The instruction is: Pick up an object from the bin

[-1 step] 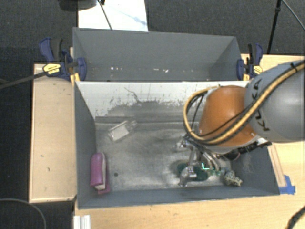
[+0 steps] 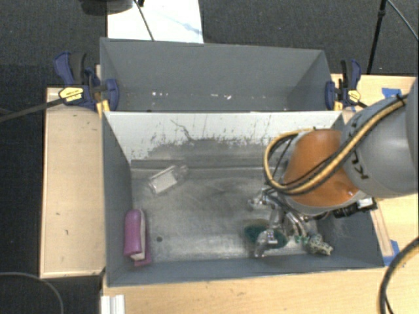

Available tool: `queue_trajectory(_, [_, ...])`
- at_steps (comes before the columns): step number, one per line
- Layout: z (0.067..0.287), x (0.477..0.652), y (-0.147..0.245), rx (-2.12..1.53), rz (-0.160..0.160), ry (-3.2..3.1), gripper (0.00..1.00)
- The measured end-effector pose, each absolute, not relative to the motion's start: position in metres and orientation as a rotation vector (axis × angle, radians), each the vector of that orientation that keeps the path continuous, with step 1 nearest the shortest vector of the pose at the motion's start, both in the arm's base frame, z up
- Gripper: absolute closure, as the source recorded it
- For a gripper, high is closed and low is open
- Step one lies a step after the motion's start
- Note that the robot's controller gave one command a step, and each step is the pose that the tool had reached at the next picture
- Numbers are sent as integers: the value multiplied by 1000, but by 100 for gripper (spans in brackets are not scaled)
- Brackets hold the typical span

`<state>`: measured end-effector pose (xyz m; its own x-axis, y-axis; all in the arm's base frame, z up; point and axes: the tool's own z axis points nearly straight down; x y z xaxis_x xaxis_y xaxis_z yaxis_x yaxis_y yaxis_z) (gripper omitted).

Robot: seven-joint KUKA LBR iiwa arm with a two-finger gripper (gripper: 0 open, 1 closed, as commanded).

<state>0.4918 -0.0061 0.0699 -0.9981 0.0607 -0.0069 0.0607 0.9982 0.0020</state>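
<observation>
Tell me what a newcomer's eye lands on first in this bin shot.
The arm's orange wrist cover dominates the right side. Below it, the hand sits low by a dark teal thing on the front right of the bin floor. Next comes the purple oblong thing lying alone in the front left corner, then a clear plastic piece further back on the left.

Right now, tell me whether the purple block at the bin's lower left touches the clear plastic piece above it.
Apart. The camera view shows bare grey bin floor between the purple block and the clear plastic piece.
</observation>
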Motion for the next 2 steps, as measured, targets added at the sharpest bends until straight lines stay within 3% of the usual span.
queue_trajectory(1, [74,495,-5,95,3,3122,100])
queue_trajectory(2, [254,502,-18,8,1,3140,100])
